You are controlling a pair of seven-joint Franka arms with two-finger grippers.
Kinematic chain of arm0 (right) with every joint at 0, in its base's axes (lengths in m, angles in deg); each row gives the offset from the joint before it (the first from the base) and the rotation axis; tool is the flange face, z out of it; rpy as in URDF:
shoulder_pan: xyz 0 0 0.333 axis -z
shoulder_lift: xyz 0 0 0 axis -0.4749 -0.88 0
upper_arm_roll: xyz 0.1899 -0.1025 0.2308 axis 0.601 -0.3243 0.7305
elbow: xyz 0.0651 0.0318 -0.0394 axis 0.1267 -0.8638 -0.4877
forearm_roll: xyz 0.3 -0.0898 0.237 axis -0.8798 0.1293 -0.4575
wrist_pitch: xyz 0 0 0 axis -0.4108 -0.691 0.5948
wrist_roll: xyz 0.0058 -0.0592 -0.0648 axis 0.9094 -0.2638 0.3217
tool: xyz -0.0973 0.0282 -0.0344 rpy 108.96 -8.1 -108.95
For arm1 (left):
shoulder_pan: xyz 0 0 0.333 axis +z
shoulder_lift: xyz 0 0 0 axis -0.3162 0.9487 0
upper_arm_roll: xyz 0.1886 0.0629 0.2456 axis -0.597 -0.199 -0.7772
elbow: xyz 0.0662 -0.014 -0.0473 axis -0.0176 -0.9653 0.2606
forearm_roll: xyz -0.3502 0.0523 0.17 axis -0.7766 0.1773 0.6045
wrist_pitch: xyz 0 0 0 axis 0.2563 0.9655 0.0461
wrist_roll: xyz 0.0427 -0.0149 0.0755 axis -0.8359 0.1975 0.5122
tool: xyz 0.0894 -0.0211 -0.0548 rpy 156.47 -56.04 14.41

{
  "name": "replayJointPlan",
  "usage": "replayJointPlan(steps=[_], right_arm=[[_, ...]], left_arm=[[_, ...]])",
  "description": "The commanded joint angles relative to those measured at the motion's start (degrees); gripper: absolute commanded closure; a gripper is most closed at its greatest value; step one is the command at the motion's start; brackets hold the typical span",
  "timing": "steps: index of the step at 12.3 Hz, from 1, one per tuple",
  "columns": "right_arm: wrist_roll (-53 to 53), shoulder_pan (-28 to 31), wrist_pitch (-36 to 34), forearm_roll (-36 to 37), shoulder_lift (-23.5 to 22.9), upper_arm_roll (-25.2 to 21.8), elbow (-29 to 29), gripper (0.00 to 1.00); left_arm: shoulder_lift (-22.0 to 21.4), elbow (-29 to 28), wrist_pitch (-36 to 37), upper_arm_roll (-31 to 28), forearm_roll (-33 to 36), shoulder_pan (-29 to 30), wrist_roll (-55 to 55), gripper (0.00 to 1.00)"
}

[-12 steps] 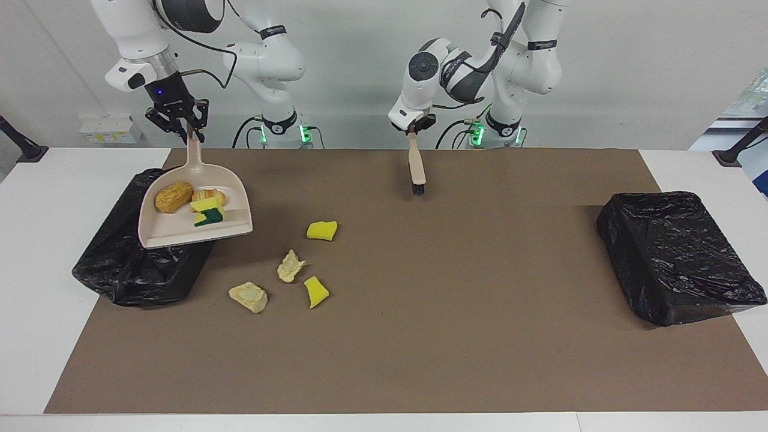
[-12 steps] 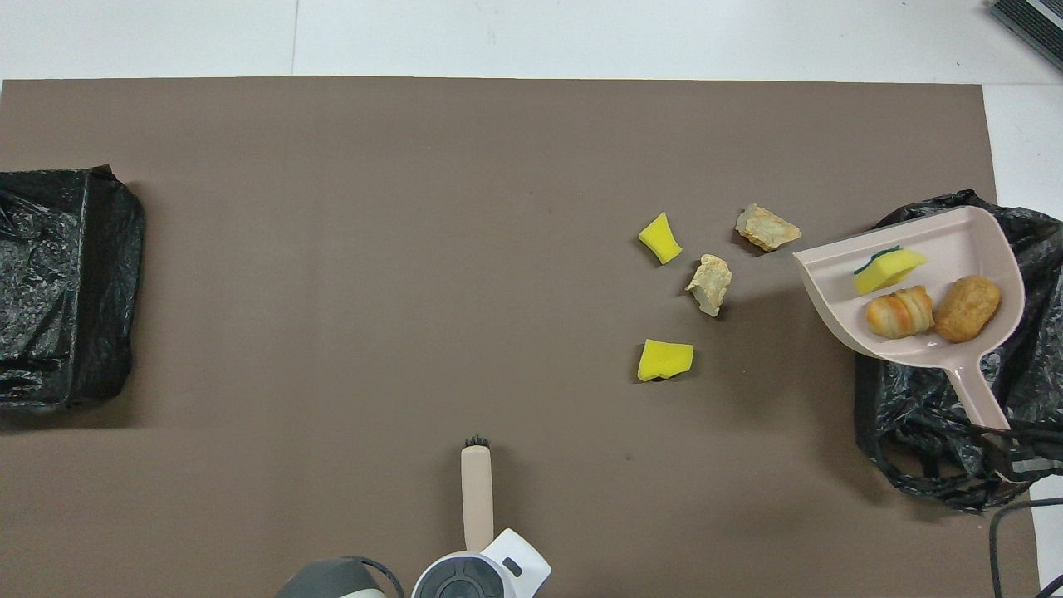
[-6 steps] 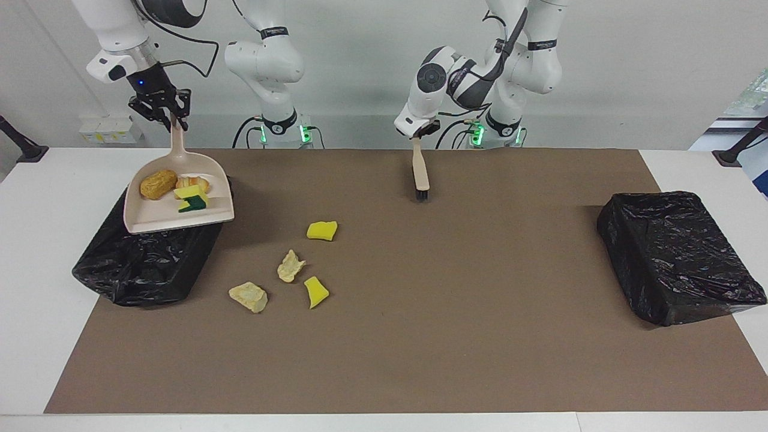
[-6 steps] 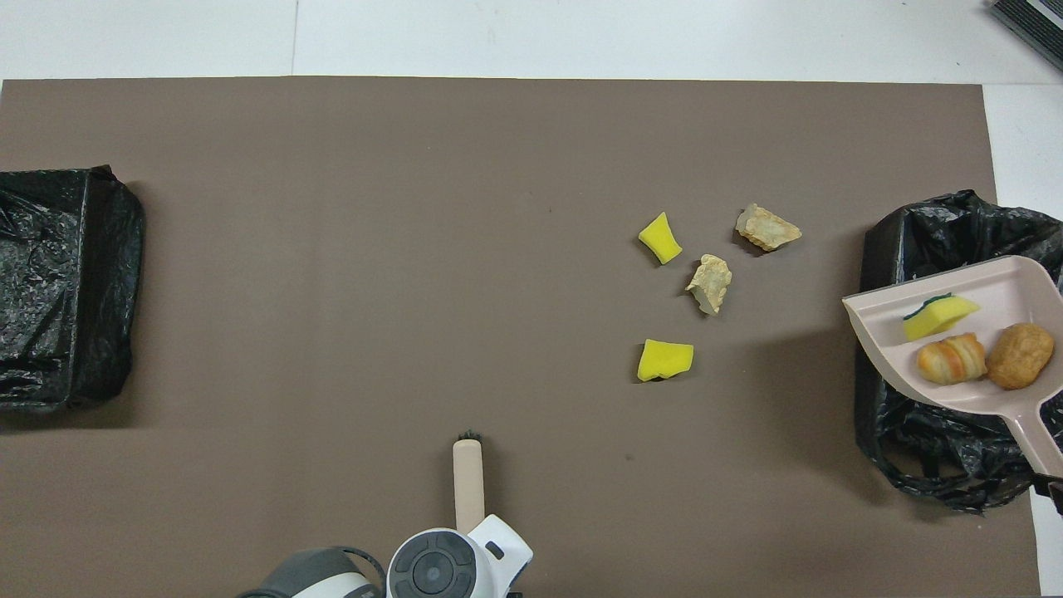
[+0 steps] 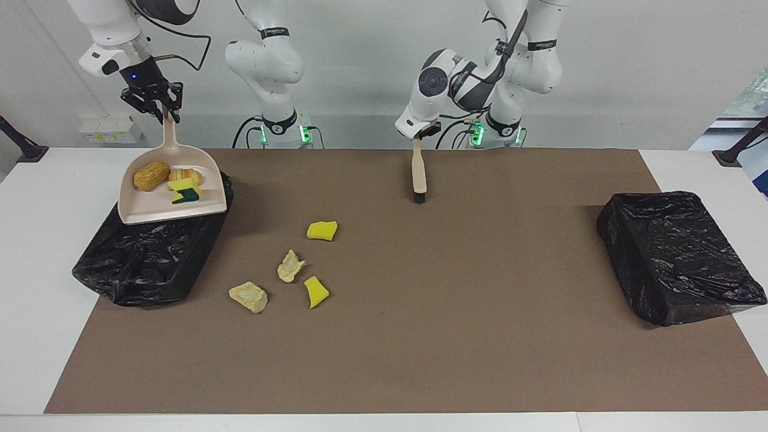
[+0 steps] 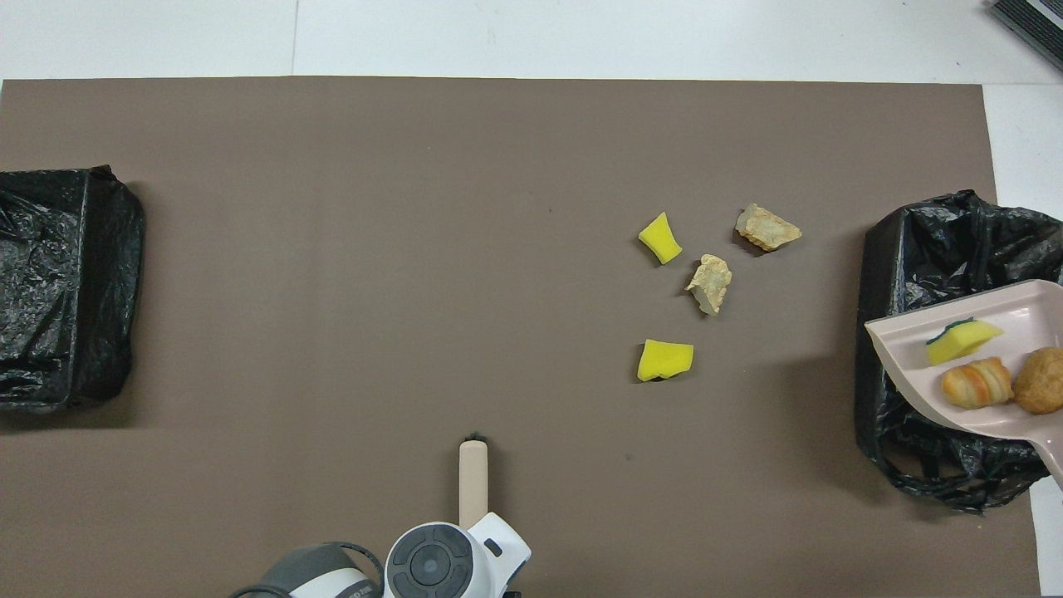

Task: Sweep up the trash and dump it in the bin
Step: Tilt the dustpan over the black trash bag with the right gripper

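Note:
My right gripper [image 5: 163, 114] is shut on the handle of the beige dustpan [image 5: 150, 207] and holds it in the air over the black-lined bin [image 5: 144, 264]. The pan also shows in the overhead view [image 6: 909, 353]. In it lie an orange-brown lump [image 5: 151, 176], a striped bread-like piece [image 5: 185, 174] and a green-backed yellow sponge [image 5: 186, 193]. On the mat lie two yellow sponge pieces [image 5: 322, 230] [image 5: 316, 292] and two pale chunks [image 5: 291, 266] [image 5: 248, 297]. My left gripper [image 5: 418, 135] is shut on the beige hand brush [image 5: 418, 171], bristles down just above the mat.
A second black-lined bin [image 5: 678, 258] stands at the left arm's end of the brown mat [image 5: 450, 312]. White table shows around the mat.
My right gripper has carried the loaded dustpan toward the right arm's end, over the bin. The left gripper has shifted the brush slightly.

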Motion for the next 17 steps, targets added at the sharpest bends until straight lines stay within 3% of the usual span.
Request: replayJointPlan(steps=[1,2,3,9,12,17], right_arm=[[3.3,1.9,-1.6,0.8,0.1,0.2,1.9,1.0],[3.9,1.9,-2.4,0.8,-0.8,-0.1,3.5,1.0],[3.9,1.9,-3.2,0.8,-1.8,-0.2,5.3,1.0],[9.0,1.9,-13.8,2.3,-9.6,-0.4,17.4,1.0],[10.0,1.8,-15.6,7.7,-9.6,-0.3,17.5,1.0],[16.7,1.9,-15.5,12.1,-9.6,-1.6,17.6,1.0]], left_arm=[[0.1,0.4,1.1,0.0,-1.3,1.3,-1.7,0.35],[0.3,1.3,1.0,0.0,-1.1,1.5,-1.5,0.04],[0.3,2.2,1.2,-0.2,-0.2,2.2,-1.5,0.0],[-0.4,6.8,2.5,-0.1,13.3,14.3,-6.6,0.0],[-0.4,7.9,2.3,-0.2,20.6,18.4,-8.4,0.0],[-1.4,12.2,2.6,-0.3,23.3,28.4,-19.1,0.0]])
